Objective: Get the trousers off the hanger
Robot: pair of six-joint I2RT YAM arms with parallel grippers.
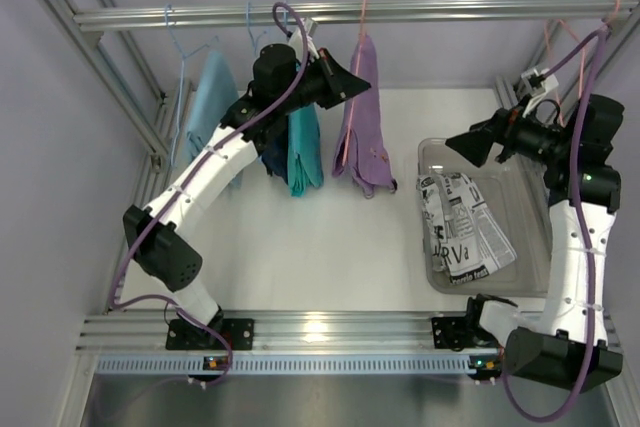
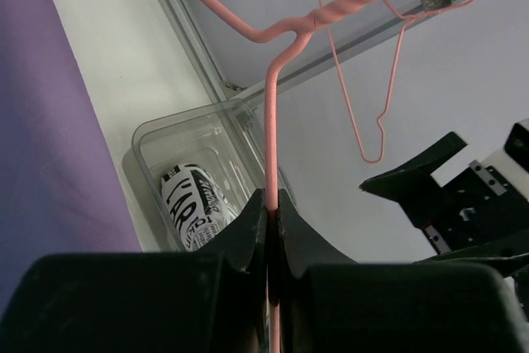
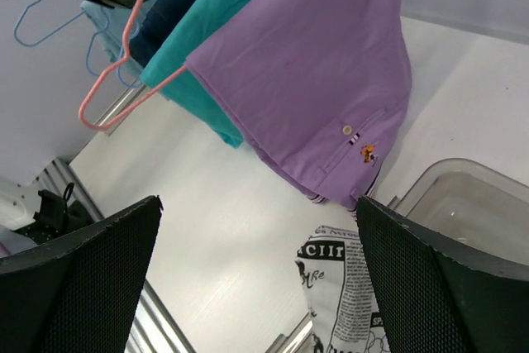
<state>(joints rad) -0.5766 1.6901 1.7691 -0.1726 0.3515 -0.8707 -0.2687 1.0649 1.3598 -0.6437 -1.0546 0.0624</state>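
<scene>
The purple trousers [image 1: 360, 117] hang folded over the pink hanger [image 1: 362, 17], whose hook is on the top rail. My left gripper [image 1: 350, 82] is shut on the hanger's wire just left of the trousers. In the left wrist view the pink hanger [image 2: 270, 121] runs between the closed jaws of my left gripper [image 2: 272, 204], with the trousers [image 2: 41, 121] at the left. My right gripper [image 1: 462, 144] is open and empty above the bin, to the right of the trousers. The right wrist view shows my right gripper [image 3: 258, 200], the trousers [image 3: 314, 64] and a hanger end [image 3: 116, 80].
Light-blue hangers with a light-blue garment [image 1: 208, 97] and a teal one [image 1: 303, 147] hang left on the rail [image 1: 450, 12]. A spare pink hanger [image 1: 570, 32] hangs at the right. A clear bin [image 1: 432, 152] holds a newspaper-print garment [image 1: 462, 227].
</scene>
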